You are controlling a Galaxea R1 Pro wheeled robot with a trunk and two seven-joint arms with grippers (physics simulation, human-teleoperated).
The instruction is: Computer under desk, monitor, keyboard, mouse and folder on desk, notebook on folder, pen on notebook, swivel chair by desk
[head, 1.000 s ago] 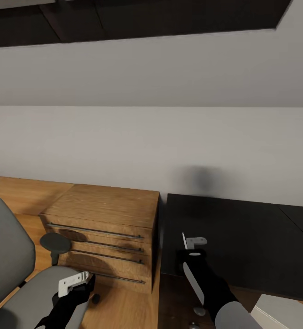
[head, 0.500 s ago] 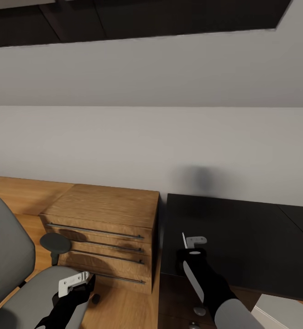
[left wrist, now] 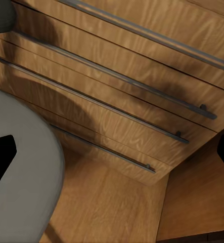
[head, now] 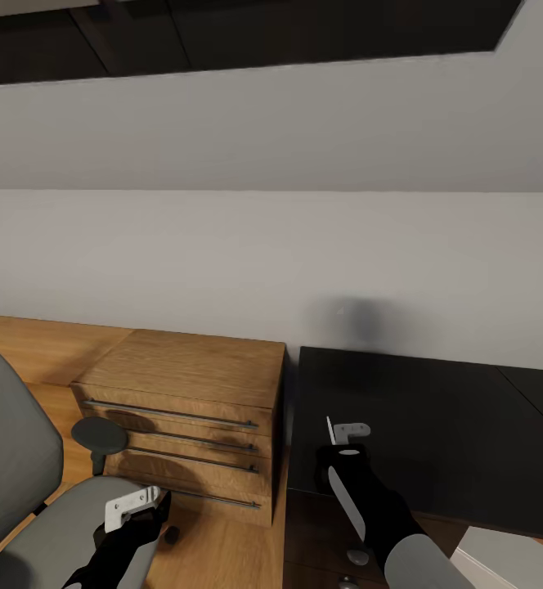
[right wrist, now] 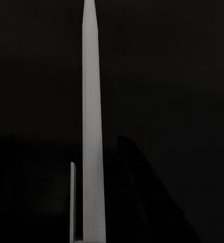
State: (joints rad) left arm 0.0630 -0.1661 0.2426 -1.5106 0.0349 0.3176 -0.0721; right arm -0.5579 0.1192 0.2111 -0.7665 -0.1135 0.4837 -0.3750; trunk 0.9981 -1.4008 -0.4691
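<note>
Pen (right wrist: 93, 126) in right end effector (head: 343, 431); 1 desk (head: 435, 433), 1 swivel chair (head: 18, 466).

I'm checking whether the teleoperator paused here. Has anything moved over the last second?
Nothing visibly changed. The right gripper stays over the black desk with a thin pale pen between its fingers, and the left gripper stays above the swivel chair by the wooden dresser.

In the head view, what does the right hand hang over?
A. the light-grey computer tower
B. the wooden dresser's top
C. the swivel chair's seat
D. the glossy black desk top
D: the right hand sits above the black desk, just right of the wooden dresser.
</note>
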